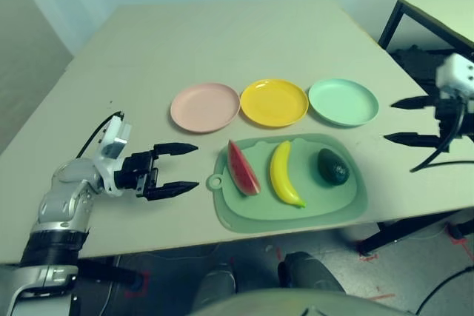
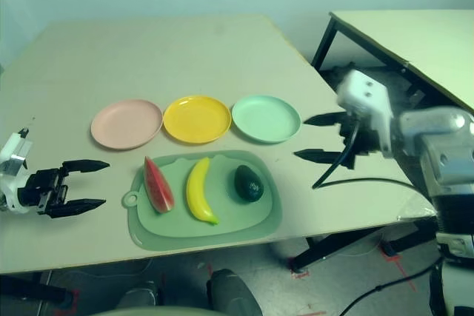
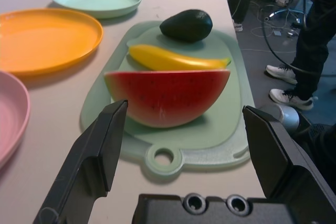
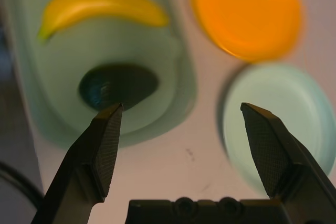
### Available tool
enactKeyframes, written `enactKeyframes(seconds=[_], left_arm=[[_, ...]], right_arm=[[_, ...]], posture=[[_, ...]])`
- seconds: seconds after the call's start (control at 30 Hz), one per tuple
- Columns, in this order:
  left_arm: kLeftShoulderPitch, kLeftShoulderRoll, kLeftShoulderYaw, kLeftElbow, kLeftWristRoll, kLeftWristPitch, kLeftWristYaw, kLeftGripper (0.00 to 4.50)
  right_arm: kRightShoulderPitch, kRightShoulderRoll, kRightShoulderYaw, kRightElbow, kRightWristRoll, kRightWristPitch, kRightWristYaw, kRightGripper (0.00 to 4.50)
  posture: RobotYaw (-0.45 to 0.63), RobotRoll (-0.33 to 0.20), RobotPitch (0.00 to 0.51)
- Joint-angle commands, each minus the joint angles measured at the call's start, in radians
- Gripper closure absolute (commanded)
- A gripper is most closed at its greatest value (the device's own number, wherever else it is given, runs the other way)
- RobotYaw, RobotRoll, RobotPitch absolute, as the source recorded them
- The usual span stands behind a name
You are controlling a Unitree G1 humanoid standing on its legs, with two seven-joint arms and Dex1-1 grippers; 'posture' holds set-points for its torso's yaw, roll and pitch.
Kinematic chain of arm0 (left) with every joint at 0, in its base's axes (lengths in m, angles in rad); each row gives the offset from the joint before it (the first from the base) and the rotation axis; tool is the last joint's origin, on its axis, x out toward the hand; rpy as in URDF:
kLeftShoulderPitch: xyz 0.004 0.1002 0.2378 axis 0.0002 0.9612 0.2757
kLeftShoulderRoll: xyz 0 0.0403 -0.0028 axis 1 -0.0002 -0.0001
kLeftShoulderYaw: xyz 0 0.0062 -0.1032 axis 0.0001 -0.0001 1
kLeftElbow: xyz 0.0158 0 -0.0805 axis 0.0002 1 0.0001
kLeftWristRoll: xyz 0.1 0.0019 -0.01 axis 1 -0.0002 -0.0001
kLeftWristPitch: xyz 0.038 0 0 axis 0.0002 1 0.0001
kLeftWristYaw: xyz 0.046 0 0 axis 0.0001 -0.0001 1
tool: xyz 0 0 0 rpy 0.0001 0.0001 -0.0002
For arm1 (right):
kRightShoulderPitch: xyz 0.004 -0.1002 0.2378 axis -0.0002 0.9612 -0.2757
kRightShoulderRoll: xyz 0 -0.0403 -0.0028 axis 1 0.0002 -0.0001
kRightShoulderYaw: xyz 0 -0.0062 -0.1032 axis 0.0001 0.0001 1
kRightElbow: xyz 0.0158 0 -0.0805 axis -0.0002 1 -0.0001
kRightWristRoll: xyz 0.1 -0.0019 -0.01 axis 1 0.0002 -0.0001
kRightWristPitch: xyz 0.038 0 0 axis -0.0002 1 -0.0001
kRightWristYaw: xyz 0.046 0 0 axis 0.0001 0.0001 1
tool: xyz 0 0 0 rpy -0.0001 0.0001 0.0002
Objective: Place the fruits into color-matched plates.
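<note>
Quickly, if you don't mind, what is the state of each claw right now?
Left claw: open, holding nothing, beside the pale-green mat.
Right claw: open, holding nothing, above the table's right side.

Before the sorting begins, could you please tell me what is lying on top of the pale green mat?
Three fruits lie on the mat, side by side: a watermelon wedge, a banana and an avocado. The table beneath the mat is covered.
</note>
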Motion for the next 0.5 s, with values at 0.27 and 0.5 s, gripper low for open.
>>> enactKeyframes(seconds=[0.27,0.5], left_arm=[[0.011,0.013,-0.005,-0.014,0.016,-0.001,0.011,0.07],[0.028,0.037,0.012,-0.013,0.023,-0.017,0.023,0.07]], right_arm=[[-0.286,0.043,0.449,0.297,-0.165,-0.809,0.057,0.00],[-0.431,0.031,0.707,0.455,-0.150,-1.113,0.057,0.00]], posture=[[-0.14,0.000,0.060],[-0.11,0.000,0.070]])
